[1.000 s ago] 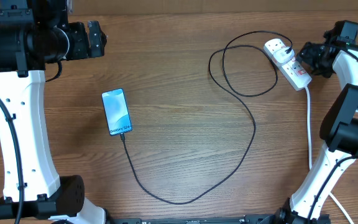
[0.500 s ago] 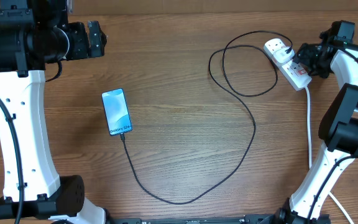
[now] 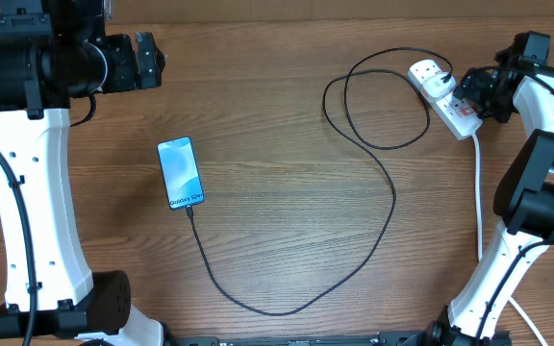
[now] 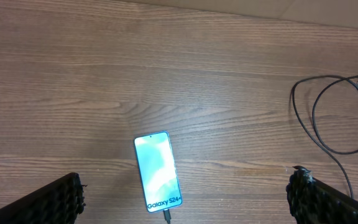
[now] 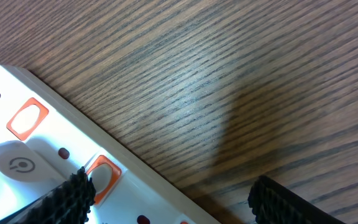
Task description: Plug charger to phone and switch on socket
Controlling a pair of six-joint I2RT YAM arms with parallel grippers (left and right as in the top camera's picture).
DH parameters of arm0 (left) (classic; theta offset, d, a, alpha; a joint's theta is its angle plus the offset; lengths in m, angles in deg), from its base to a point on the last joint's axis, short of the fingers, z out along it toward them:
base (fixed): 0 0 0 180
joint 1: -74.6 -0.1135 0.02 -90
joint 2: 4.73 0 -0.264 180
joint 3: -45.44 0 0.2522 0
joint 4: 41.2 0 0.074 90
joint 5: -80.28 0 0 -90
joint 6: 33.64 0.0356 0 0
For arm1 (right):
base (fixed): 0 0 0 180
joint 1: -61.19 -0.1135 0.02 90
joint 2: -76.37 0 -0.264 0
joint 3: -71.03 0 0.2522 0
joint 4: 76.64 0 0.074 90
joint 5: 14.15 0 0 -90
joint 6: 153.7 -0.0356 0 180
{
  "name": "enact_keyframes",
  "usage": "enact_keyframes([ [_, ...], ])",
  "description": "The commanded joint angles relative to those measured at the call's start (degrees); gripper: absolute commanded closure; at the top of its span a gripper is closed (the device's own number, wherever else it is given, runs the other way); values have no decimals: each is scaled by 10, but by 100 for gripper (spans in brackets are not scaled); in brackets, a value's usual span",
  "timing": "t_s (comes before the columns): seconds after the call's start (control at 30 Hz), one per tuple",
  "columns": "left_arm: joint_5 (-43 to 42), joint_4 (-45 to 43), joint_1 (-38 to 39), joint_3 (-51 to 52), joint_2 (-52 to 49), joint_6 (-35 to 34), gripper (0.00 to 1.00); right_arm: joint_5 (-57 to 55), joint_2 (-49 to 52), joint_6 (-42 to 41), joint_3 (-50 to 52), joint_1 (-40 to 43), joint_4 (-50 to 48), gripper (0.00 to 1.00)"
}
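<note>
The phone (image 3: 181, 173) lies on the wooden table with its teal screen lit; it also shows in the left wrist view (image 4: 158, 172). The charger (image 3: 392, 207), a thin black cable, has its tip in the phone's lower edge (image 4: 166, 216) and loops across to the white plug (image 3: 431, 74) in the socket (image 3: 447, 98). My left gripper (image 4: 185, 196) is open, high above the phone. My right gripper (image 5: 173, 190) is open at the socket (image 5: 36, 149), one finger beside an orange-red switch (image 5: 102, 173).
The socket's thick white lead (image 3: 478, 192) runs down the right side past my right arm's base. A second orange-red switch (image 5: 27, 118) sits further along the strip.
My right gripper has shifted slightly toward the socket. The phone, the cable and the left arm have not moved.
</note>
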Motion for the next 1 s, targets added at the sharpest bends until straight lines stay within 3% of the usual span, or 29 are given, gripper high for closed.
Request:
enact_keyframes([
  [0.0, -6, 0, 1, -8, -2, -8, 0, 3, 24, 20, -3, -15, 11, 20],
  [0.33, -6, 0, 1, -8, -2, -8, 1, -32, 24, 19, -10, -23, 14, 17],
  [0.47, -6, 0, 1, -8, -2, -8, 0, -72, 22, 19, -123, -10, 93, 10],
  [0.6, -6, 0, 1, -8, -2, -8, 0, -72, 22, 15, -178, -3, 123, 9],
  [0.97, -6, 0, 1, -8, -2, -8, 0, -70, 32, -5, -172, -3, 123, 8],
])
